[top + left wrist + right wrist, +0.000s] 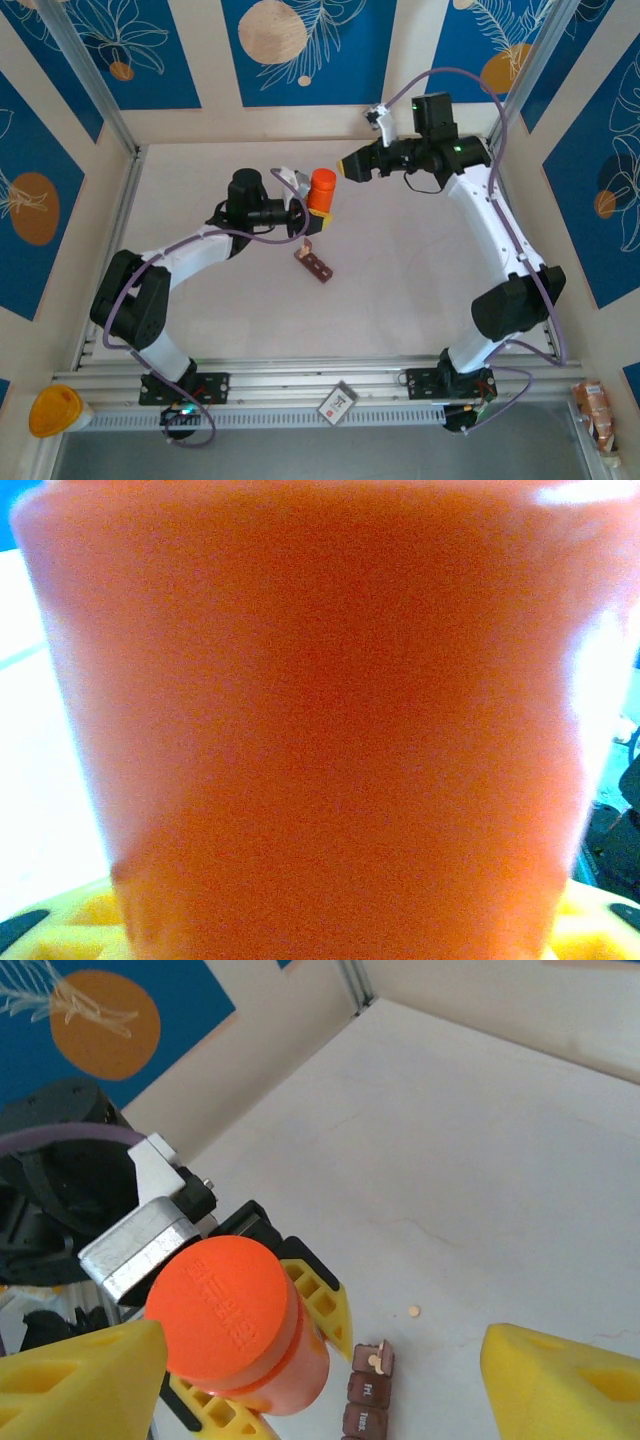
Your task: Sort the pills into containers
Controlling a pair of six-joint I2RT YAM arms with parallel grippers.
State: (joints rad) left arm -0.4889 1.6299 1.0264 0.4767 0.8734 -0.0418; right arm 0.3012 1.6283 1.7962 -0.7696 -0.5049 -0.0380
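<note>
My left gripper (pixel 313 208) is shut on an upright bright orange pill bottle (pixel 321 190) with its cap on. In the left wrist view the bottle's wall (pixel 320 720) is pressed close to the camera, with yellow fingers (pixel 75 920) at the bottom corners. My right gripper (pixel 350 166) hovers open just right of the cap, and its yellow fingers (pixel 85 1380) are still off to the side of the bottle (pixel 225 1305) without touching it. The dark reddish-brown containers (pixel 314 262) lie on the table below the bottle. The end compartment of the containers (pixel 367 1395) stands open with a pill (pixel 375 1361) at it. Another pill (pixel 413 1311) lies loose on the table nearby.
Walls and metal frame posts (pixel 95 85) enclose the white table (pixel 420 270). On the near rail lies a small card (pixel 338 401). A yellow-lidded cup (pixel 52 410) stands at the bottom left and a packet (pixel 597 412) at the bottom right.
</note>
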